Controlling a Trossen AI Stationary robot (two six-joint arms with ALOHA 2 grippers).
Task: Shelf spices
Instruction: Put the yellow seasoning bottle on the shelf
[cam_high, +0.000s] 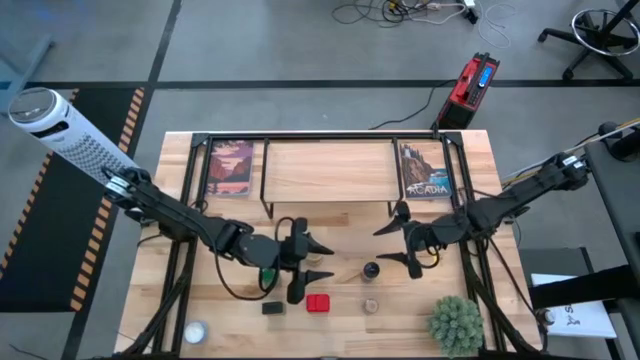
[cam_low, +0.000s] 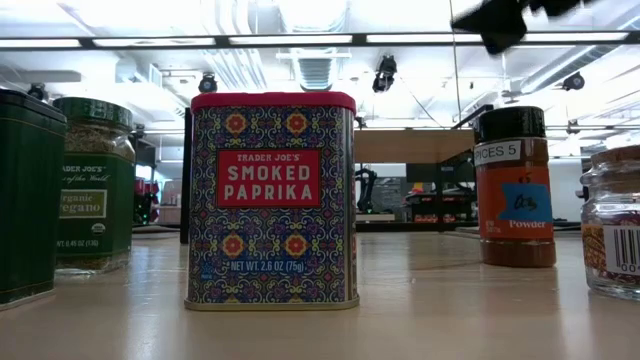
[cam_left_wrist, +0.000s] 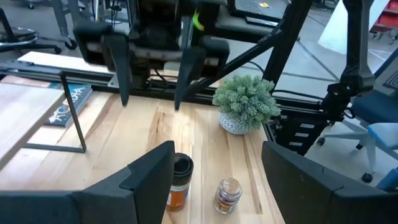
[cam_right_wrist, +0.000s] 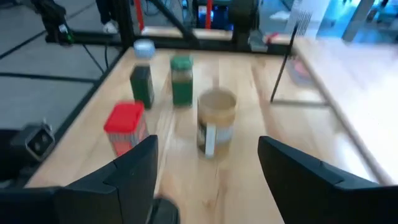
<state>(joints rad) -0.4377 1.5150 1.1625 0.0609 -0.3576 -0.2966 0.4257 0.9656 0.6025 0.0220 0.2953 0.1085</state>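
Note:
The spices stand on the table's near half. In the high view I see the green-lidded jar (cam_high: 267, 276), black box (cam_high: 272, 308), red tin (cam_high: 318, 303), tan round jar (cam_high: 319, 275), dark-capped bottle (cam_high: 371, 270) and tiny clear jar (cam_high: 371, 304). The empty shelf (cam_high: 328, 168) stands at the far edge. My left gripper (cam_high: 308, 265) (cam_left_wrist: 217, 149) hovers open above the green jar and the tan jar, facing the bottle (cam_left_wrist: 180, 182). My right gripper (cam_high: 385, 245) (cam_right_wrist: 208, 142) hangs open just beyond the bottle, facing the tan jar (cam_right_wrist: 216, 121).
Two picture cards (cam_high: 232, 168) (cam_high: 425, 172) flank the shelf. A green spiky plant (cam_high: 455, 322) sits at the near right corner and a small white-topped object (cam_high: 194, 332) at the near left. The low view shows the red tin (cam_low: 272, 200) close up.

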